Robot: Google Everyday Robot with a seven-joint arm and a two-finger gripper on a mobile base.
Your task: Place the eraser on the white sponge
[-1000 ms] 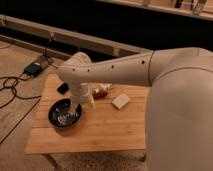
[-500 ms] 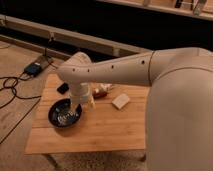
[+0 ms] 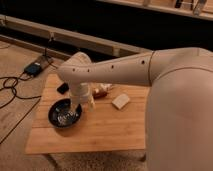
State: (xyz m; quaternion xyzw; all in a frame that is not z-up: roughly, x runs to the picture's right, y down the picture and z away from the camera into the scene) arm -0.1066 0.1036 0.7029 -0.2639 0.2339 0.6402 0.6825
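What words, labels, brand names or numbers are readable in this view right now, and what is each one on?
No text can be read anywhere in this view.
eraser: no marking visible.
white sponge: plain surface.
reddish-brown object: any label is too blurred to read.
black bowl: no lettering visible.
robot arm: dark dots only, no lettering.
gripper, hanging at the bowl's right rim: no marking visible.

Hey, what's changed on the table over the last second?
Nothing visibly moved. The gripper stays open, low by the black bowl at its right rim. The eraser, white sponge and reddish-brown object lie where they were.
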